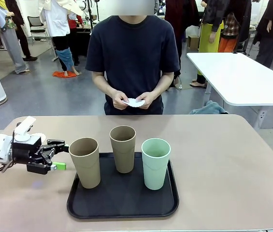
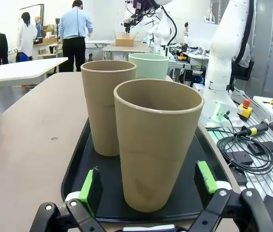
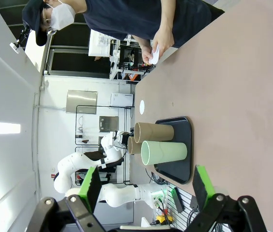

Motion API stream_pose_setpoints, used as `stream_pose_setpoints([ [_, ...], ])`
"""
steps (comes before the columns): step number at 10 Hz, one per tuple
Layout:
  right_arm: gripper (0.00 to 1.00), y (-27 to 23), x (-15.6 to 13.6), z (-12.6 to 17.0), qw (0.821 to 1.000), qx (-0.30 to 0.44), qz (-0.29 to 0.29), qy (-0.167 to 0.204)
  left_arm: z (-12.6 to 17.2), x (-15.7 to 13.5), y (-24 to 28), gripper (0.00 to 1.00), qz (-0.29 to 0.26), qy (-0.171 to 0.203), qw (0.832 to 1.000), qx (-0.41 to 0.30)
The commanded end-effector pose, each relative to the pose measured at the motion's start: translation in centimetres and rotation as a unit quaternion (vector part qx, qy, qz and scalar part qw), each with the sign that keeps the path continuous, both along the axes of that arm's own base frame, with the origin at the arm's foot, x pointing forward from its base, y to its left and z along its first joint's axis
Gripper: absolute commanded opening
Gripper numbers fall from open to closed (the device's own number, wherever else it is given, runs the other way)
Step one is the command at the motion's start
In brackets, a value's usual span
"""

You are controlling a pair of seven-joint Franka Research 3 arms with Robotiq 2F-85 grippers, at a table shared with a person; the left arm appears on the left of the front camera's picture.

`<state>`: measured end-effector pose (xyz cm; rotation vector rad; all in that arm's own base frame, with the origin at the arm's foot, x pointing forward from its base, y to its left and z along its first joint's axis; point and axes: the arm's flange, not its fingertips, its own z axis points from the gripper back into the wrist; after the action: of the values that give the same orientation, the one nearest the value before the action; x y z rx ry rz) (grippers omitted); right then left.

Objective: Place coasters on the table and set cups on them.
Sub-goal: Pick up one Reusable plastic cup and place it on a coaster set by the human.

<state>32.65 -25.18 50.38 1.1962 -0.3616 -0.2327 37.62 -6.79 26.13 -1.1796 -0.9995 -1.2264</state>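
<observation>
On the near middle of the table (image 1: pixel 233 159), a black tray (image 1: pixel 122 205) carries all three cups upright: left tan cup (image 1: pixel 84 163), middle tan cup (image 1: pixel 123 149) set a little farther back, mint cup (image 1: pixel 155 163) on the right. None is lifted, and none stands on the bare tabletop yet.

Far edge: a person (image 1: pixel 132 58) stands facing the tray with the other coasters (image 1: pixel 135 102) bunched in both hands (image 1: pixel 120 100) at waist height, above the table's edge. One coaster is already laid down. My guess is that the cups wait on the tray because they have only one disc to land on.

Left gripper (image 1: pixel 63 155) lies low and level, just beside the left tan cup, fingers pointing at its side. Jaws are spread wide. The left wrist view has that cup framed between the green pads with a gap on each side, so nothing is pinched. It looks lined up for a side grasp around the cup's middle, which keeps the rim free.

Right gripper (image 3: pixel 146 186) is also spread and empty, well apart from the tray, looking across the table from a distance. It seems parked out of the way.
</observation>
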Motion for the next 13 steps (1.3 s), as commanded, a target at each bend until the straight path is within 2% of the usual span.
stream_pose_setpoints([
  [1, 1.00, -0.1, 0.0, 0.0, 1.000, 0.005, 0.002, -0.004, 0.0, 0.0, 0.2, 1.00, -0.001, -0.001, 1.000, 0.001],
  [2, 1.00, -0.1, 0.0, 0.0, 1.000, 0.005, 0.002, -0.004, 0.0, 0.0, 0.0, 1.00, 0.000, 0.000, 1.000, 0.000],
  [6, 1.00, -0.1, 0.0, 0.0, 1.000, 0.005, 0.002, -0.004, 0.2, 0.6, -1.8, 1.00, -0.004, -0.044, 0.995, 0.091],
  [8, 1.00, -0.1, 0.0, 0.0, 1.000, 0.005, 0.002, -0.004, 0.4, 1.0, -2.8, 1.00, 0.008, -0.066, 0.992, 0.103],
  [13, 1.00, -0.1, 0.0, 0.0, 1.000, 0.005, 0.002, -0.004, 0.1, 0.9, -3.3, 1.00, -0.011, -0.042, 0.995, 0.094],
])
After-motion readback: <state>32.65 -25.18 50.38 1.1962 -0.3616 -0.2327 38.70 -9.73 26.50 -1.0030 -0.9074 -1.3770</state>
